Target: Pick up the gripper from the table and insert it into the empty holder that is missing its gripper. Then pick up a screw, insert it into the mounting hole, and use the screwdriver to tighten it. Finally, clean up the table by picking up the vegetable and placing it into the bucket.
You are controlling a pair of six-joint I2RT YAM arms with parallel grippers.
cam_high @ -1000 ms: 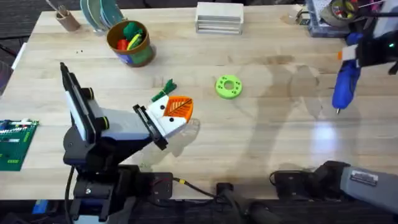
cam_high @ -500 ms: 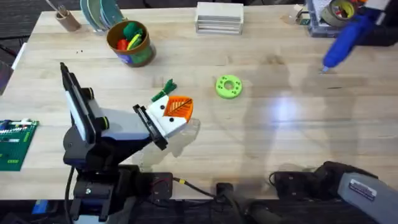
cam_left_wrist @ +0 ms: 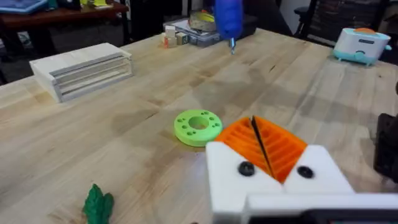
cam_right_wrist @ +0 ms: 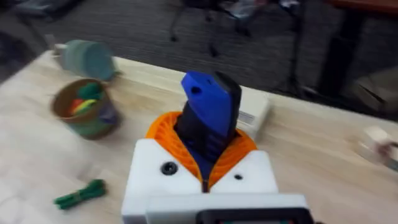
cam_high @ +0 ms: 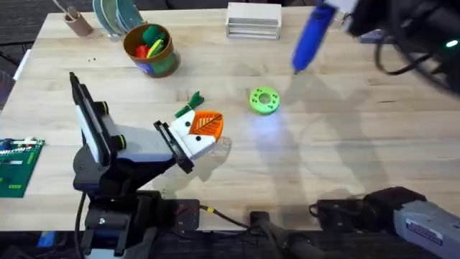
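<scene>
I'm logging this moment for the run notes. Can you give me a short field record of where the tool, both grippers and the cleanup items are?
screwdriver: blue, held tilted above the table, tip down
right gripper: shut on the screwdriver
left gripper: orange pads closed together, holding nothing, low over the table
vegetable: on the table beside the left gripper
green ring disc: flat on the table, below the screwdriver tip
bucket: far left, holds colourful toys

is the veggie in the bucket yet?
No, the vegetable lies on the table beside the left gripper, apart from the bucket.
</scene>
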